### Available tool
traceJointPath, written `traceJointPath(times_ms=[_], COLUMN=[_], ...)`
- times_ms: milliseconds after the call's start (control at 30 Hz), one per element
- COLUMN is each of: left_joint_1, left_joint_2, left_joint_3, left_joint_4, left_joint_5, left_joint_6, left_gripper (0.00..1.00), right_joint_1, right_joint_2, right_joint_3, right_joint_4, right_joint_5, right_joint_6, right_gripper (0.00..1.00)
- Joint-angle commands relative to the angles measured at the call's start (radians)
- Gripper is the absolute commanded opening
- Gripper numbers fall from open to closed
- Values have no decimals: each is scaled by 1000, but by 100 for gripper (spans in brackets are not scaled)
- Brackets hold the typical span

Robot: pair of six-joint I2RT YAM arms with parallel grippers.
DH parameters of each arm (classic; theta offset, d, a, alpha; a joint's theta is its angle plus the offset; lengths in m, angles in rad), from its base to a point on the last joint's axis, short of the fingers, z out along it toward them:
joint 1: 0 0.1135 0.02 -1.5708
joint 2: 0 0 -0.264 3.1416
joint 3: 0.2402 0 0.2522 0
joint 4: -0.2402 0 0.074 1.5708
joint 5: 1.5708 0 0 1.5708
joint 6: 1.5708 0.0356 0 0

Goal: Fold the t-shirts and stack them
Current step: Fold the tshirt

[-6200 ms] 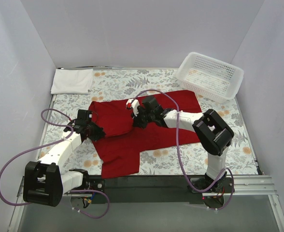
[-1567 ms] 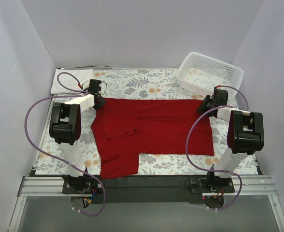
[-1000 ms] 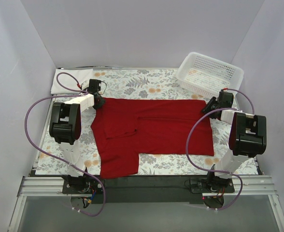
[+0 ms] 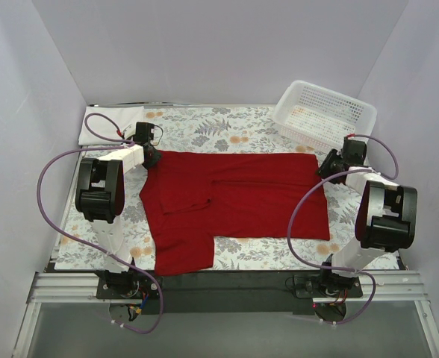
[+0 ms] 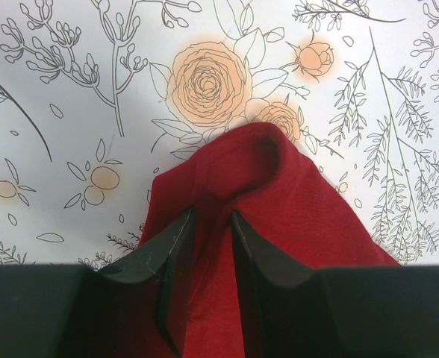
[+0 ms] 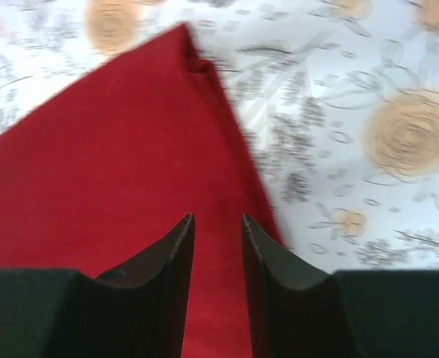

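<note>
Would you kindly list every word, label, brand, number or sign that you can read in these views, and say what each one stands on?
There is no readable text in any view.
The red t-shirt and the folded white t-shirt are plain.
The mesh basket bears no label that shows.
The floral table cover carries only printed flowers and leaves.

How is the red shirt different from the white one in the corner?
Colour: the red shirt is deep red, the white shirt plain white.
Pose: the red shirt lies spread out with a sleeve showing; the white shirt is folded into a neat rectangle.
Room taken: the red shirt covers much of the middle, the white shirt only the far left corner.
Both are plain cloth lying flat on the flowered table.
</note>
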Motion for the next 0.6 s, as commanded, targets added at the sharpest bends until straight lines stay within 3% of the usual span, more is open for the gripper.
traceJointPath(times_ms=[0,233,567], left_joint_1=[18,18,18], left_joint_2=[6,26,46], left_joint_3=[-37,-40,-49], left_joint_4=[-54,-50,-55], left_joint_5=[-20,-4,0], left_joint_6=[5,-1,-2], left_gripper=[25,25,25], right_joint_1=[33,66,9], right_joint_2=[-59,36,69], right_joint_3=[22,4,-62], right_joint_4=[71,150,127], right_joint_5=[-126,-135,50], right_joint_6=[-26,20,26], right_gripper=[38,38,37])
